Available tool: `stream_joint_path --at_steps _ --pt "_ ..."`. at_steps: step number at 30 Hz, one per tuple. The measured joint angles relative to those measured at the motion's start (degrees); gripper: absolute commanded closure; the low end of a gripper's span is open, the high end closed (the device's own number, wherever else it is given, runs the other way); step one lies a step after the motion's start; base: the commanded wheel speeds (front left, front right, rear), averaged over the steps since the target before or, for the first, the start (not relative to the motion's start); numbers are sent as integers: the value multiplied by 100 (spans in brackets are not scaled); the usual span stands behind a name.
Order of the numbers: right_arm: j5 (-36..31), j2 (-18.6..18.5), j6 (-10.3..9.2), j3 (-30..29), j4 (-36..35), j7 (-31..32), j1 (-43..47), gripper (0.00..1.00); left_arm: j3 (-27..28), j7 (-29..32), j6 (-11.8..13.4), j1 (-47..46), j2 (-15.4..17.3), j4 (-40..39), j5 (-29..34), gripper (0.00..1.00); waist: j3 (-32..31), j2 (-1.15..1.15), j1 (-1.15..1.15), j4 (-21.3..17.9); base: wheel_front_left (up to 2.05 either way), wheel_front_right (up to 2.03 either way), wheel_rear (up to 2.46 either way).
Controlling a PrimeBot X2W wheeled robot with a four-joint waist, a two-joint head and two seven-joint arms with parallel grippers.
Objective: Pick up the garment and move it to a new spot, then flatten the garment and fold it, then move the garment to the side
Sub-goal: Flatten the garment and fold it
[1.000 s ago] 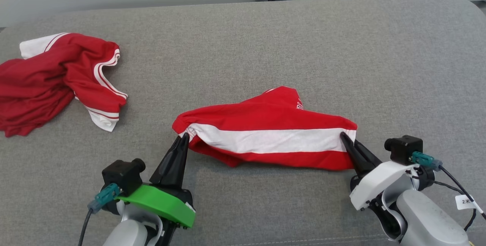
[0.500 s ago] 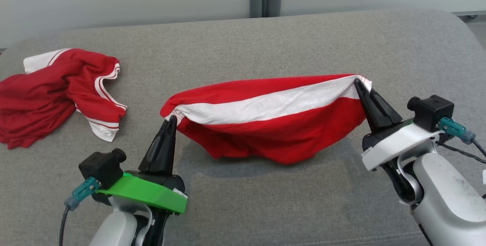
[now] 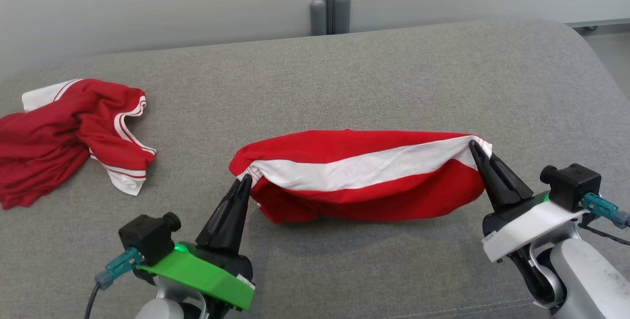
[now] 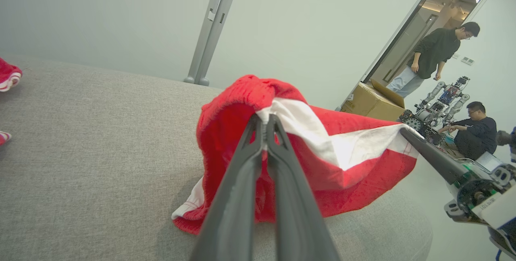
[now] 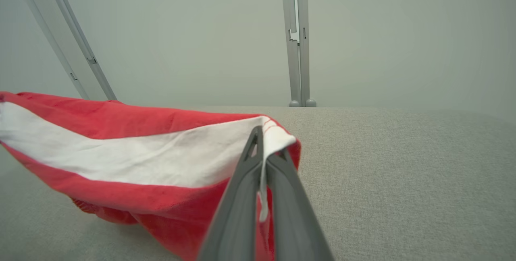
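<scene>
My left fingers (image 3: 229, 210) and right fingers (image 3: 497, 183) each pinch an end of the red-and-white garment (image 3: 364, 171), which sags toward the grey cushion (image 3: 393, 73). Pickup done, I judge; flattening, folding and moving aside remain.

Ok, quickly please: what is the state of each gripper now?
Left gripper: closed on the left end of the red and white garment.
Right gripper: closed on the garment's right end.

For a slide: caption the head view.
Left gripper and right gripper hold the red-and-white garment stretched between them over the grey surface.
</scene>
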Motion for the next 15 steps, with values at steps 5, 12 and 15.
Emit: stream_joint_path --at_steps 5,12,15 --pt "107 -98 91 59 -98 193 -233 100 -188 352 -76 -308 35 -12 3 100 81 0 0 25 0 0 0" --pt "109 -134 182 77 645 1066 -2483 100 248 1132 11 -2403 312 788 110 100 201 0 0 45 0 0 0" --pt "4 -108 11 -437 579 970 -3678 100 695 1144 125 -3495 266 782 148 100 251 0 0 27 0 0 0"
